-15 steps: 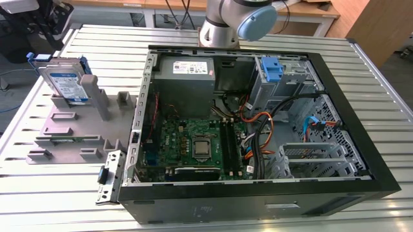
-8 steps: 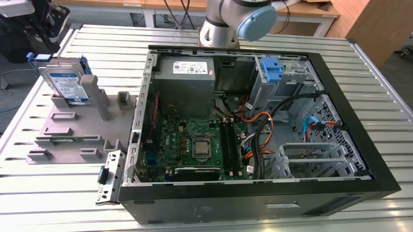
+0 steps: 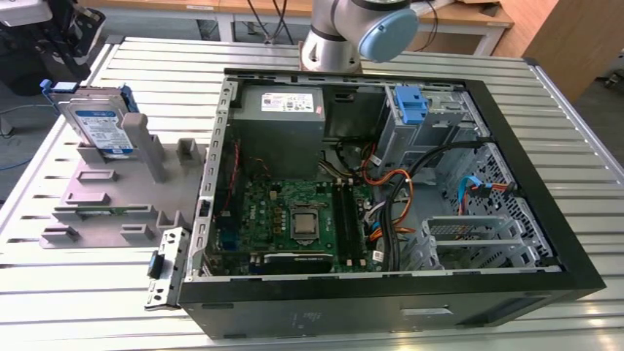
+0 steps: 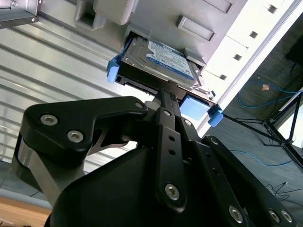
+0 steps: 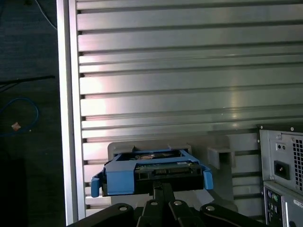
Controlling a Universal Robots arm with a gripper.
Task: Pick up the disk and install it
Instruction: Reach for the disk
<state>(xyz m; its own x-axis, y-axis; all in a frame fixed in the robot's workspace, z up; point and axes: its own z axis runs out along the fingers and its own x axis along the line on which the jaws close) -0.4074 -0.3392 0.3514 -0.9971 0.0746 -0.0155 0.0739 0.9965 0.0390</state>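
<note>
While it stands on edge in the grey plastic holder (image 3: 107,197) at the exterior view's left, the flat silver metal disk (image 3: 101,128) (image 4: 163,59) (image 5: 151,172) shows a white-and-blue label and blue plastic frame. The black gripper (image 4: 166,94) (image 5: 162,188) meets its connector end in both wrist views; it does not clamp the disk.

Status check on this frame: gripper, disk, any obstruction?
Gripper right at the disk's end. Disk standing in the grey holder on the table, not yet in the computer case. Nothing between gripper and disk.
</note>
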